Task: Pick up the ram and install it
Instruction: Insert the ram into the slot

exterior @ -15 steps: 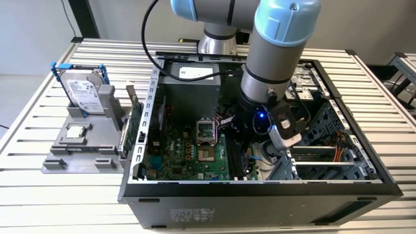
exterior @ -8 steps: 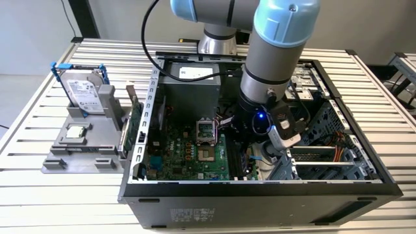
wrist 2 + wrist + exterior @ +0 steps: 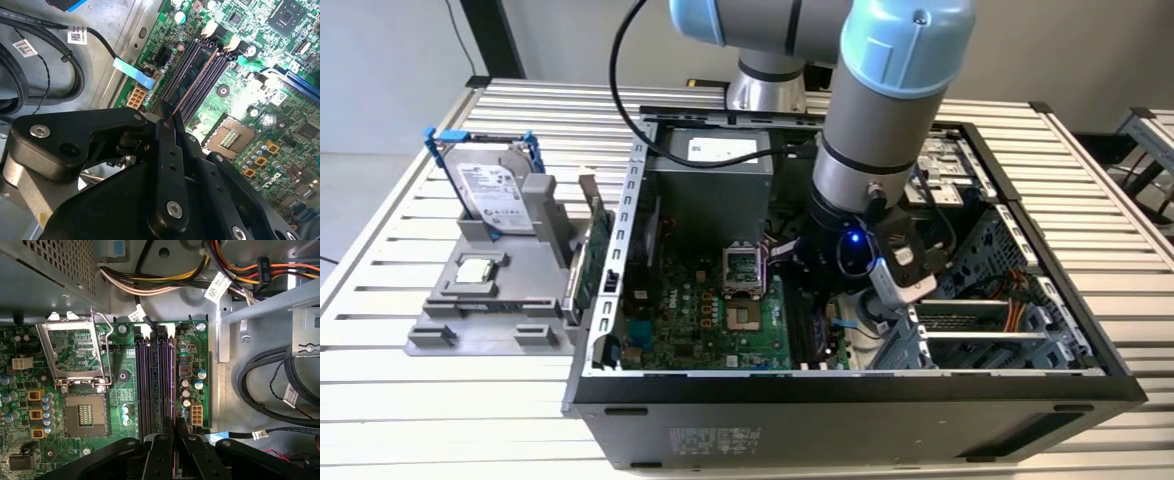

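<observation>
Gripper [image 3: 174,426] low inside the open computer case [image 3: 854,385], black fingers [image 3: 165,150] pressed together on the ram [image 3: 173,380], pinched near the middle. Ram seen edge-on in both wrist views, a thin coppery line [image 3: 195,81] lying along the memory slots [image 3: 150,385], in line with one of the slots nearer the small capacitors; whether seated in that slot or just above it, impossible to tell. Beside the slots, on the green motherboard [image 3: 707,315], an open processor socket [image 3: 82,415] with its metal lid frame [image 3: 75,347] swung up. Farther out within the case: a grey power supply [image 3: 707,165] against the far wall, a bundle of yellow, orange and black wires [image 3: 150,282] running from it, thick black cables [image 3: 260,385] looping over the bare metal floor, and a metal drive cage [image 3: 987,320] toward the exterior view's right. In the exterior view, fingertips and ram hidden behind the arm [image 3: 881,130] and its wrist housing. Outside the case, on the slatted table [image 3: 454,400] at the exterior view's left, a grey holder tray [image 3: 467,320]: a silver hard drive [image 3: 494,185] in a blue frame upright at its far end, a small square chip [image 3: 478,268] flat in a recess, and a green expansion card [image 3: 594,260] on edge along the side nearest the case. Near end of the case front just inside the picture's edge.
</observation>
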Available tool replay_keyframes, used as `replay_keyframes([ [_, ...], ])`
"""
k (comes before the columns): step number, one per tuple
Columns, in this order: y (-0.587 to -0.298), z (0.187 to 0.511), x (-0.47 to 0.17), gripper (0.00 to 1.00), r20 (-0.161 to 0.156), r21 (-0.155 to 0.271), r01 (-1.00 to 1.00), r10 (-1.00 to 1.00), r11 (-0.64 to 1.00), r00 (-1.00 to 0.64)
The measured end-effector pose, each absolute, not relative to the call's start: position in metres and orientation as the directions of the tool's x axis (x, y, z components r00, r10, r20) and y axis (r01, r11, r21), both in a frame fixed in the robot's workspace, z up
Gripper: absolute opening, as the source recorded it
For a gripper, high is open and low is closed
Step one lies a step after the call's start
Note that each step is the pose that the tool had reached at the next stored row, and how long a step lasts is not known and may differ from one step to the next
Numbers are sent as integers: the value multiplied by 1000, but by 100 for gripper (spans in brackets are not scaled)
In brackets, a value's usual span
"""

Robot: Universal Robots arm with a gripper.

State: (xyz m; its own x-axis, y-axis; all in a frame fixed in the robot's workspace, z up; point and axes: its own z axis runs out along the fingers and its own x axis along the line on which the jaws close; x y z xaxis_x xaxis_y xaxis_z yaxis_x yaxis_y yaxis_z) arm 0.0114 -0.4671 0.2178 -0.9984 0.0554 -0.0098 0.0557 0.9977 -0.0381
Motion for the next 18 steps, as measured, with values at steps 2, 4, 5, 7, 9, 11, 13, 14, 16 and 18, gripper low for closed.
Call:
replay_keyframes([
  [2,-467,217,11,0,-6,-38,56,55,998,-998],
  [4,-467,217,11,0,-1,-38,55,55,998,-998],
  [5,-467,217,11,0,1,-38,55,55,998,-998],
  [7,-468,218,11,0,13,-39,55,55,998,-998],
  [9,-468,226,12,0,13,-39,55,55,998,-998],
  [11,-468,228,12,0,13,-39,55,55,998,-998],
  [13,-468,228,12,0,11,-40,55,55,998,-998],
  [14,-468,228,12,0,7,-40,55,55,998,-998],
  [16,-468,228,12,0,-3,-40,55,55,998,-998],
  [18,-468,227,12,0,-10,-40,56,55,998,-998],
])
